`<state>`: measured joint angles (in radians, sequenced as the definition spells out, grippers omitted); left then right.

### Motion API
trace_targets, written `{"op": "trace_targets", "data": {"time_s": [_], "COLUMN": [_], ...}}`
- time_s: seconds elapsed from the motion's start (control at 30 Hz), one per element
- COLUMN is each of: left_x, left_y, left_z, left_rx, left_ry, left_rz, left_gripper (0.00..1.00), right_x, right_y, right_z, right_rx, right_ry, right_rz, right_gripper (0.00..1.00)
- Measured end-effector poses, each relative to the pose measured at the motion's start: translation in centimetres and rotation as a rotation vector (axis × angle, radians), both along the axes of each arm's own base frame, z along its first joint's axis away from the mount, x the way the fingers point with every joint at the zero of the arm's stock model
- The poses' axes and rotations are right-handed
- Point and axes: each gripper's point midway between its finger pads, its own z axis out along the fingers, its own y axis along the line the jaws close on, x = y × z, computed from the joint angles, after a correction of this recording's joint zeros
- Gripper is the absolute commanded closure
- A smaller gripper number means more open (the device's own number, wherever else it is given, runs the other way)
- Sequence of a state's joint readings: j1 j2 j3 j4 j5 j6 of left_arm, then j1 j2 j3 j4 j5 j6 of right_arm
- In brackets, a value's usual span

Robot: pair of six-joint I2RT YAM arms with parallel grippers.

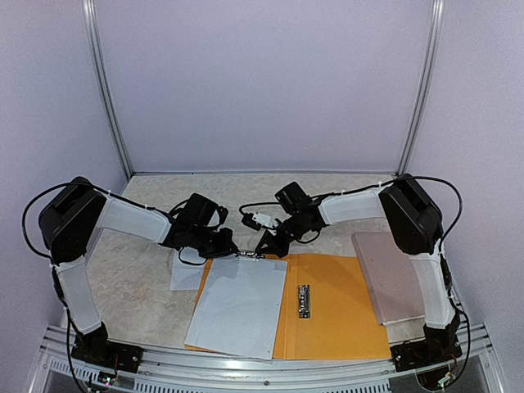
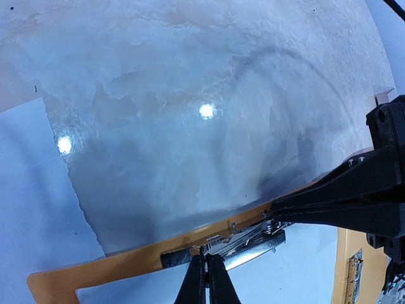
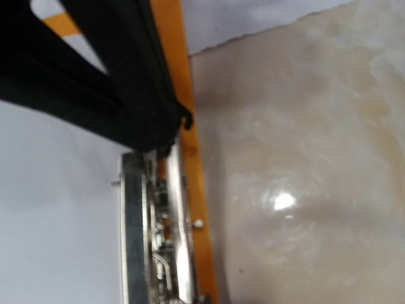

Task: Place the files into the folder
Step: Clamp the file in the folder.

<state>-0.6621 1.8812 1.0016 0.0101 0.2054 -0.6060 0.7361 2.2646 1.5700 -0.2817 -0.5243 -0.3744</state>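
The files (image 1: pixel 237 304) lie squared on the left half of the open folder (image 1: pixel 337 315). One stray sheet (image 1: pixel 185 276) is off it, on the table (image 1: pixel 131 246). At the far edge, the left gripper (image 1: pixel 235 249) and right gripper (image 1: pixel 267 247) both have their fingers pressed together, tips at the metal clip (image 1: pixel 250 256). No grip on it can be confirmed. Recommended: work the clip lever squarely, without dragging the stack.

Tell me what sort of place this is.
Probably a robot test booth, not an office: plain pale walls framed by metal posts, a marble-patterned table, and a left arm and right arm bolted to a rail.
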Motion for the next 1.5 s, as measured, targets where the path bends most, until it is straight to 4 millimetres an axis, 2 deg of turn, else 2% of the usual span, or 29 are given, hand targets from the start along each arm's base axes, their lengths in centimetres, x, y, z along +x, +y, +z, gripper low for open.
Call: {"op": "trace_targets", "data": {"time_s": [0.1, 0.5, 1.0, 1.5], "left_x": [-0.4, -0.8, -0.9, 0.3], "left_y": [0.0, 0.2, 0.5, 0.0], "left_z": [0.6, 0.4, -1.3, -1.2], "left_rx": [0.024, 0.048, 0.009, -0.030], "left_ry": [0.001, 0.009, 0.025, 0.054], "left_rz": [-0.010, -0.008, 0.011, 0.000], "left_gripper": [1.00, 1.00, 1.00, 1.00], "right_x": [-0.1, -0.1, -0.1, 0.1], "right_y": [0.1, 0.1, 0.1, -0.1], "right_z": [0.0, 0.0, 0.0, -0.1], "right_rx": [0.000, 0.000, 0.000, -0.011], "right_ry": [-0.001, -0.002, -0.002, -0.008], "right_rz": [0.003, 0.005, 0.005, -0.001], "right_gripper": [0.98, 0.98, 0.98, 0.99]}}
